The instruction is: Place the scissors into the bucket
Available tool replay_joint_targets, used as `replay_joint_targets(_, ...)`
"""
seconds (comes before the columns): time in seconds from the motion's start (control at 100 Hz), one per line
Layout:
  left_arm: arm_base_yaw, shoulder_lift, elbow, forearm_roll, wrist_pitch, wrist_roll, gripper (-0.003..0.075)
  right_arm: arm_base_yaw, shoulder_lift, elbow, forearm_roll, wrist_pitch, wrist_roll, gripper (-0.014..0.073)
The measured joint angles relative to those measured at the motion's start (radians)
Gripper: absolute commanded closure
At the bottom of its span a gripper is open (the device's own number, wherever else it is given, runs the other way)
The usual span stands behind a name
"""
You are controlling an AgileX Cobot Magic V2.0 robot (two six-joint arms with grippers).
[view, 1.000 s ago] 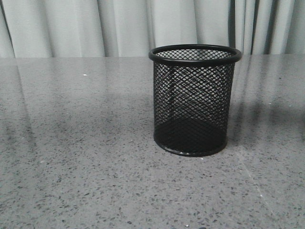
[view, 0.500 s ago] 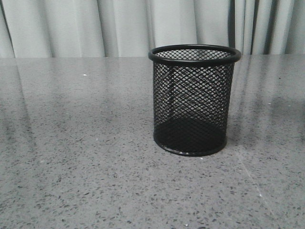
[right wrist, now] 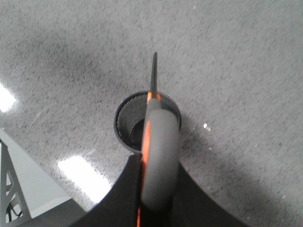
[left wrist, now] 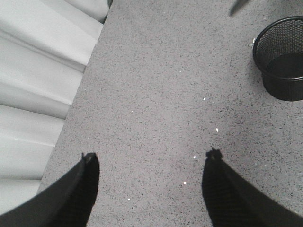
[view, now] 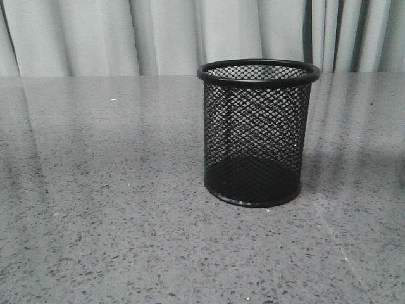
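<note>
Above the grey counter (view: 95,190), right tool (right wrist: 154,198) gripping the scissors (right wrist: 158,156) by the handle, blades pointing down over the bucket (view: 256,133), left tool (left wrist: 149,189) hovering released, fingers spread, scissor handle partly cut off.

The bucket (view: 258,133) stands upright on the table (view: 101,209), right of the middle in the front view, with the curtain (view: 164,35) hanging behind the table's far edge. In the right wrist view, the scissors (right wrist: 156,142) sit between the right gripper's (right wrist: 154,198) fingers, above the bucket, blades pointing away from the wrist. The left gripper (left wrist: 151,163) hangs over bare table near the curtained edge, well apart from the bucket, with nothing between its spread fingers.
</note>
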Motion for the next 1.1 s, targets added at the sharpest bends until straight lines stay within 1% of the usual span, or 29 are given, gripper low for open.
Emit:
replay_joint_targets(0.24, 0.0, 0.0, 0.0, -0.014, 0.0, 0.0, 0.0281, 0.073, -0.041, 0.088, -0.021, 0.0, 0.074, 0.0637)
replay_joint_targets(0.5, 0.0, 0.0, 0.0, -0.014, 0.0, 0.0, 0.0281, 0.09, -0.043, 0.202, -0.031, 0.0, 0.102, 0.0637)
replay_joint_targets(0.74, 0.0, 0.0, 0.0, -0.022, 0.0, 0.0, 0.0281, 0.09, -0.03, 0.205, -0.035, 0.0, 0.109, 0.0637)
replay_joint_targets(0.98, 0.0, 0.0, 0.0, -0.028, 0.0, 0.0, 0.0281, 0.09, 0.076, 0.205, -0.037, 0.0, 0.109, 0.0637)
replay_joint_targets(1.1, 0.0, 0.0, 0.0, -0.028, 0.0, 0.0, 0.0281, 0.09, 0.112, 0.179, -0.038, -0.002, 0.102, 0.0638)
